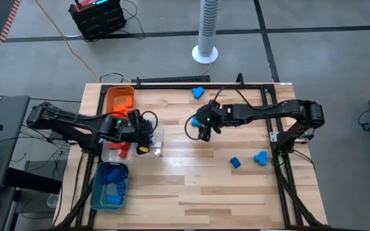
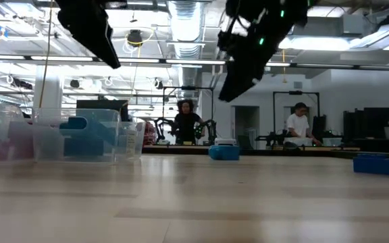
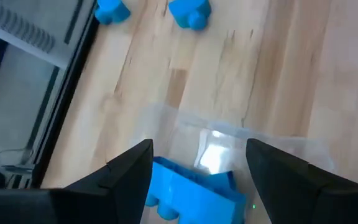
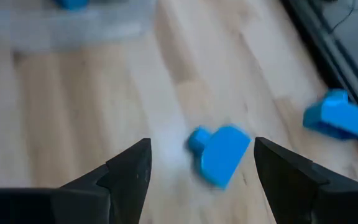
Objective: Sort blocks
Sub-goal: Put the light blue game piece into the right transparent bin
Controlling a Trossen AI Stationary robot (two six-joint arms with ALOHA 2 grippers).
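My left gripper (image 1: 145,140) hangs open above the clear tray (image 1: 154,149). A blue block (image 3: 194,193) shows below and between its fingers, inside that tray (image 3: 260,134), and the low view shows the gripper (image 2: 107,54) well above the block (image 2: 76,125). My right gripper (image 1: 203,133) is open over mid-table, raised off the wood (image 2: 227,88). A blue block (image 4: 219,152) lies flat on the table ahead of its fingers, untouched. Other blue blocks rest on the table at the far edge (image 1: 198,92) and at the right (image 1: 235,162), (image 1: 260,157).
An orange tray (image 1: 119,99) stands at the far left, with the clear tray nearer, holding red blocks (image 1: 117,149). A teal tray (image 1: 110,186) with blue blocks is at the near left. A black frame rail (image 1: 191,82) runs along the far edge. People stand in the room behind.
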